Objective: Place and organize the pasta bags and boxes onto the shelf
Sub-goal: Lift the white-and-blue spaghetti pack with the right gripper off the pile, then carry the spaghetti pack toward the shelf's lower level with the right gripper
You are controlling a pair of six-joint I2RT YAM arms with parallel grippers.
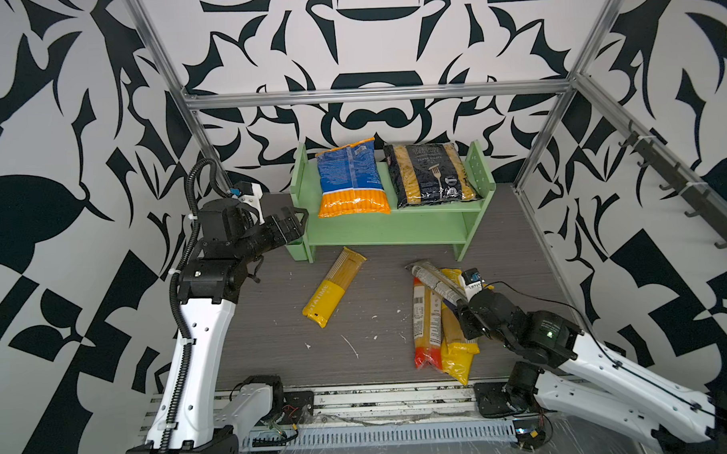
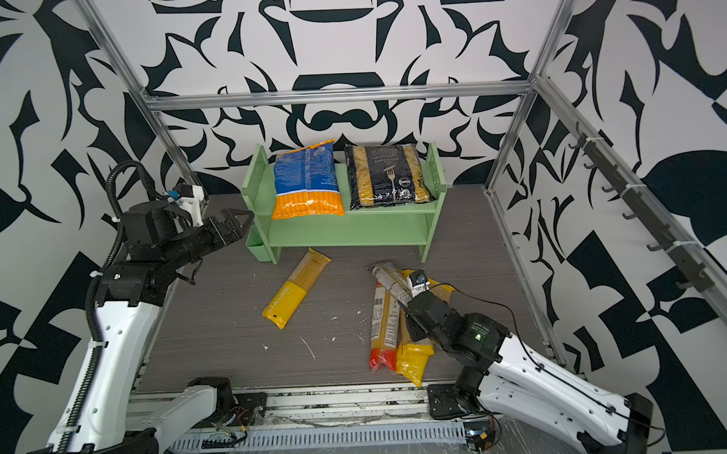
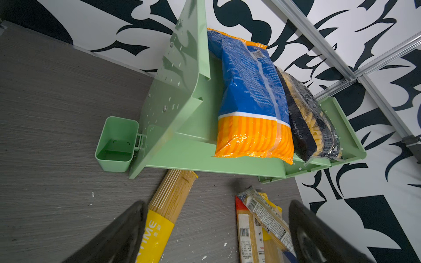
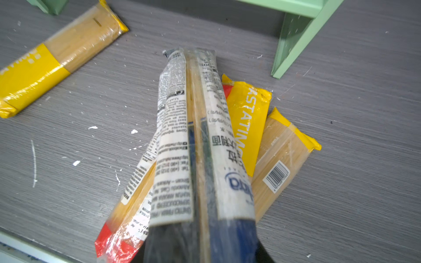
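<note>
**Two wide bags on the shelf, five long packs on the counter**

The pale green shelf point(image 1: 378, 229) stands at the far middle of the counter point(image 1: 274, 347). Its upper tier carries the blue-orange bag point(image 1: 352, 178) on the left and the black penne bag point(image 1: 432, 173) on the right. They lie side by side and lean back.

A small green cup point(image 3: 114, 164) hangs on the shelf's left side panel, and its inside floor shows bare.

A lone yellow pack point(image 1: 334, 285) lies slanted on the counter, just in front of the shelf. To the right, the red-ended pack point(image 1: 425, 330) and two yellow packs point(image 4: 248, 118) point(image 4: 280, 164) lie in a heap.

The blue-ended pack point(image 4: 196, 141) slants over that heap with its far end toward the shelf. The right pincer point(image 1: 464, 309) is clamped narrowly on its near blue end.

The left pincer point(image 1: 297, 226) stands wide and holds nothing. It is just beside the shelf's left panel, above the cup and well apart from every pack.
</note>
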